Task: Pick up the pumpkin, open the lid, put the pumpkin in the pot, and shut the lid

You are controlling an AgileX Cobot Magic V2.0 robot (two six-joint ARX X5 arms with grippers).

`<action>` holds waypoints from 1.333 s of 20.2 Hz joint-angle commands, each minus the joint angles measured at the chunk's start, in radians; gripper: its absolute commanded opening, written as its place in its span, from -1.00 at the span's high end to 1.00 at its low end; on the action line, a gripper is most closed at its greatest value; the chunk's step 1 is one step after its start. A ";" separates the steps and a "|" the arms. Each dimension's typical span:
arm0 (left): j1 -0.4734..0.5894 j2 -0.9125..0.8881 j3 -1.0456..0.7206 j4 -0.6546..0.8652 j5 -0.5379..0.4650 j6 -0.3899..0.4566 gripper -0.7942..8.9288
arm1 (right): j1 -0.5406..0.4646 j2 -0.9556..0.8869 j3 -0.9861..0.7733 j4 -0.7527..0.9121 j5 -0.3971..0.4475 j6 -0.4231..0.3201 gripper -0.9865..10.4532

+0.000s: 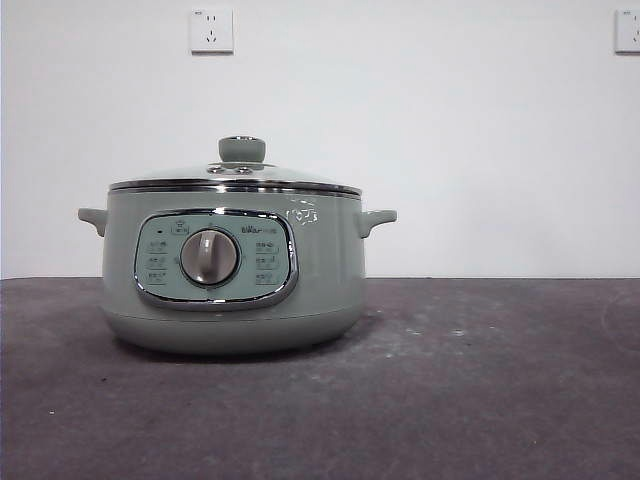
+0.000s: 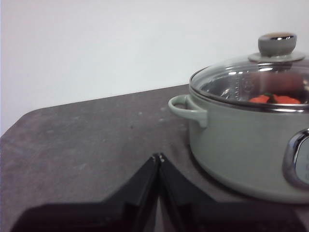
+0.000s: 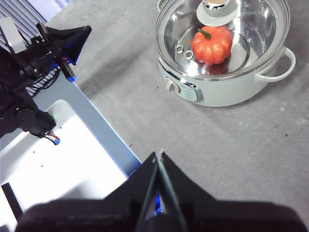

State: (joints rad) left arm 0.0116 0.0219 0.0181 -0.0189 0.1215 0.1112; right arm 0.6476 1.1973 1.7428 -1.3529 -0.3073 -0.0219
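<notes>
A: Looks all but finished. Pumpkin point(image 3: 211, 44) sitting inside the pot point(image 1: 235, 290), glass lid point(image 3: 222, 36) seated on the rim, knob point(image 1: 242, 149) centred on top.

B: Grippers?

A: Left gripper point(image 2: 159, 157) low beside the pot, jaws pressed together, holding nothing. Right gripper point(image 3: 160, 154) high and well apart from the pot, jaws likewise together, empty.

B: So what remains, done well?

A: Probably only checking the seat: steel rim level all round in the front view, no visible gap. Best to stay clear of the side handle point(image 2: 187, 109) near the left gripper while pulling away.

B: Pumpkin's orientation?

A: Resting roughly upright, green stem point(image 3: 204, 33) curling up toward the lid. Squat and round, so no real long axis.
</notes>
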 commanded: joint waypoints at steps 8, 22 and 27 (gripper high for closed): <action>0.003 -0.021 -0.016 -0.158 -0.013 -0.014 0.84 | 0.000 -0.003 -0.002 -0.011 -0.001 0.006 0.83; 0.003 -0.021 -0.016 -0.158 -0.016 -0.014 0.84 | -0.005 -0.003 -0.002 -0.002 0.005 -0.023 0.83; 0.003 -0.021 -0.016 -0.158 -0.016 -0.014 0.84 | -0.180 -0.165 -0.075 0.264 0.012 -0.022 0.83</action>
State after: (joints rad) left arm 0.0116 0.0044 0.0181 -0.1780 0.1074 0.1040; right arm 0.4759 1.0458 1.6871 -1.1095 -0.2848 -0.0505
